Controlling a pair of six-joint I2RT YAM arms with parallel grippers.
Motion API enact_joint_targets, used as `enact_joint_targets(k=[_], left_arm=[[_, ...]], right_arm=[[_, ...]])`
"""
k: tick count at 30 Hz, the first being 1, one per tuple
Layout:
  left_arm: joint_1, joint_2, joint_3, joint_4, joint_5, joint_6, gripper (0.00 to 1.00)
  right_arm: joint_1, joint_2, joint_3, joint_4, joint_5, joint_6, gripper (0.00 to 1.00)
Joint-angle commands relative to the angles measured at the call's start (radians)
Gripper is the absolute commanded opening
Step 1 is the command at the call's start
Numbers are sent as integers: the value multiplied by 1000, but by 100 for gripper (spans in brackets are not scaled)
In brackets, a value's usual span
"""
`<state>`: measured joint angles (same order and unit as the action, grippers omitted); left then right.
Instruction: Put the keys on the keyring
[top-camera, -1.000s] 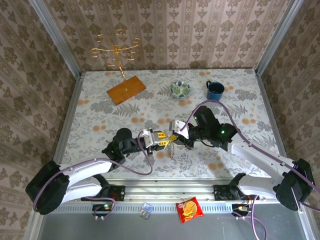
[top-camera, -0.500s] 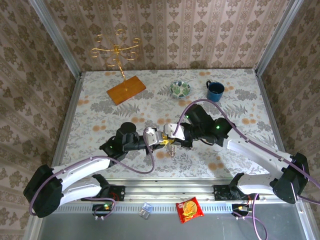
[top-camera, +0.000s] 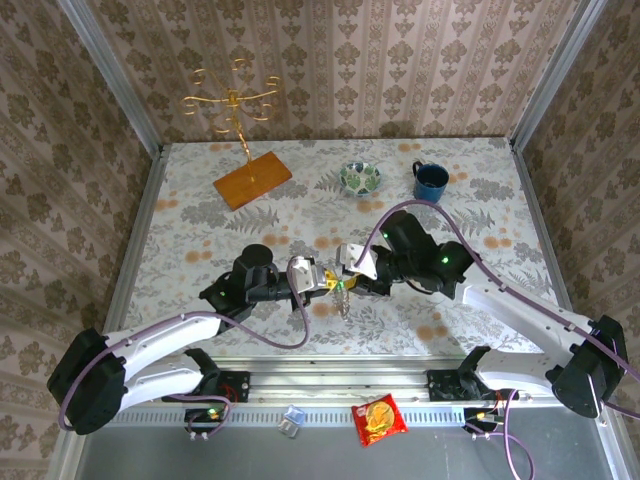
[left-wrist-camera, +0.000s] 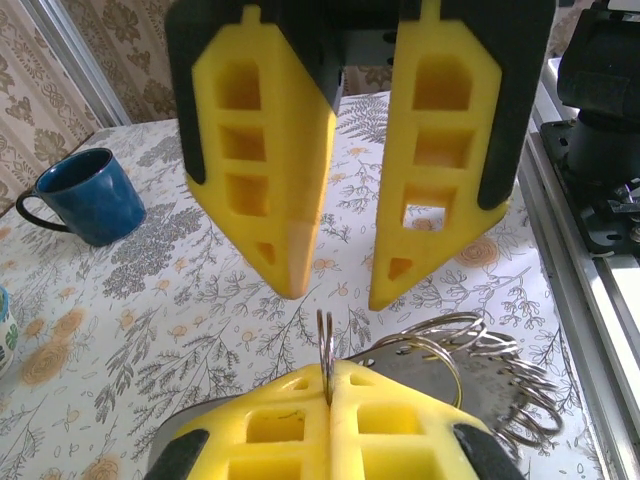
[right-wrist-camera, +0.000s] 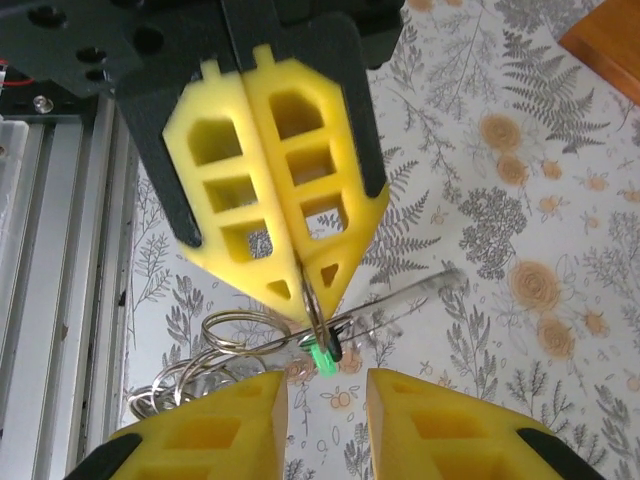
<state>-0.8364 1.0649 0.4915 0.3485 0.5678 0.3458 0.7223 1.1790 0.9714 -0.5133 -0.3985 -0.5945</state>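
While the left claw (left-wrist-camera: 330, 385) pinches the keyring (left-wrist-camera: 325, 340), the right claw (left-wrist-camera: 340, 295) gapes nearby.

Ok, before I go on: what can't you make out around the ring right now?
- Top external: the keyring between the arms is too small to tell whether any key is threaded on it.
- Left wrist: the left jaws' own yellow pads hide the keyring below the pinch, and its coils are cut off behind them.
- Right wrist: a metal streak is blurred; I cannot tell whether it is a key or wire.
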Motion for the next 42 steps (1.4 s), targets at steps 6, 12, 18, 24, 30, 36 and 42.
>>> enact_joint_targets(k=[6,12,18,24,30,36,42], left_arm=[[2,-8,-18,95,28,-17,0],[7,-16,-47,157,33,-58,0],[20,-17,-68,226,56,-104,0],[25,-17,-84,290,52,-131,0],[28,-10,-88,339,58,-154,0],[28,-6,-89,366,69,-173,0],[30,-14,-88,374,69,-178,0]], right_arm=[[-4,-1,-29,54,-10,42,28],[-52,-65,-135,236,-59,111,30],[-57,-61,-191,311,-99,172,36],[-39,-55,-255,414,-137,239,42],[-32,-39,-290,500,-151,267,46],[-31,-6,-295,577,-142,282,46],[-32,18,-295,605,-143,282,40]])
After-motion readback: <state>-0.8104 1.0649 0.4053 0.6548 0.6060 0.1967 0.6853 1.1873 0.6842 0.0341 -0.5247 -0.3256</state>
